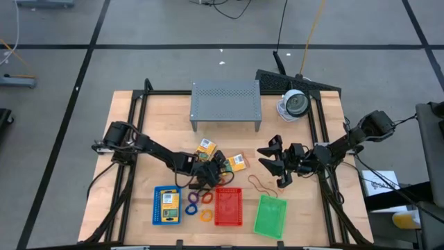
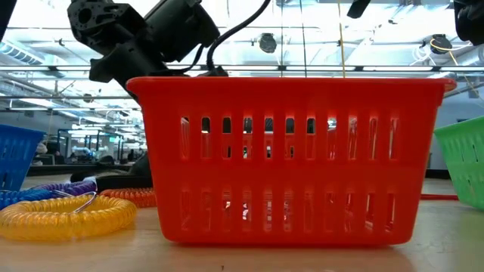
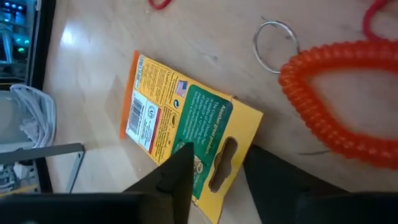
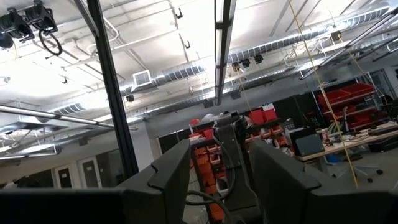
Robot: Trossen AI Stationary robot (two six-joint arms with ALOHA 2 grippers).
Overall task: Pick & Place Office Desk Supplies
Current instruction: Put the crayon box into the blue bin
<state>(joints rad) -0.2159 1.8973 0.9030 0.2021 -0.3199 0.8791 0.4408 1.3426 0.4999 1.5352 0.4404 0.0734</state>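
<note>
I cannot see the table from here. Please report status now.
Left tool astride the yellow-and-green crayon box hang-tab, box flat on the wooden table. Right tool open, empty, raised. Orange coiled ring beside box.
</note>
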